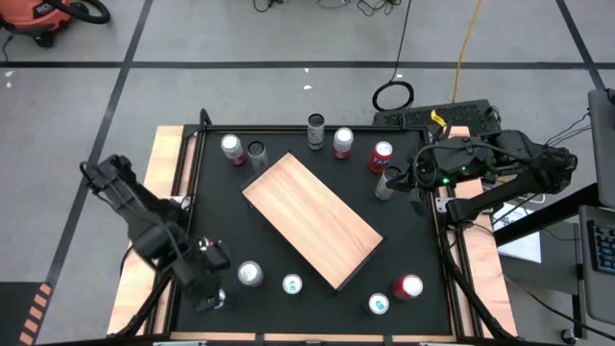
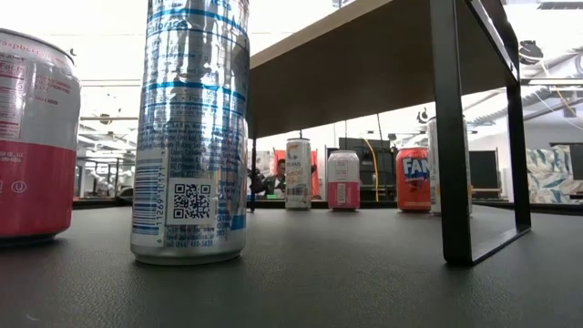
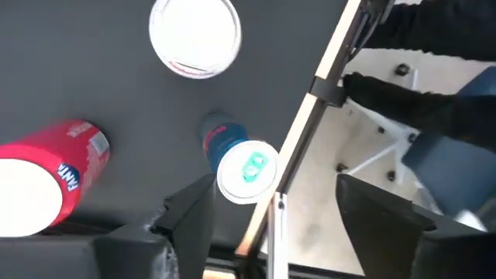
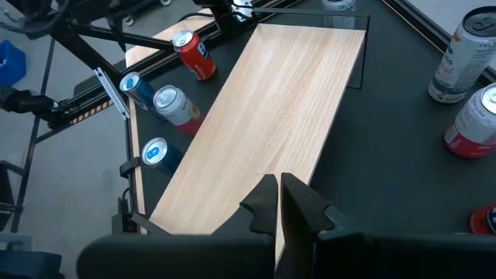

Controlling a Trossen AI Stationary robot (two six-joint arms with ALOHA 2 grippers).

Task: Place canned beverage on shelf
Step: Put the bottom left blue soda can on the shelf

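While hanging over the near-left corner of the black table (image 1: 423,250), stands wide open and grips nothing: left gripper (image 3: 275,190). Looks down on a blue can (image 3: 246,172), upright between the fingers, closer to one of them, right beside the wooden edging strip (image 3: 310,124). Across the table, at the far-right side, sits fully closed with nothing in it: right gripper (image 4: 279,190), aimed along the shelf (image 1: 312,219). Lies diagonally across the middle of the table, that pale wooden slab, raised on thin black legs (image 2: 451,137). Around it, only upright cans on the matte black top: a row along the far edge, a few along the near edge. Beyond the table, grey floor (image 1: 240,38) crossed by dark lines, an orange vacuum (image 1: 38,19) at a far corner, a yellow cable (image 1: 468,48) trailing down.
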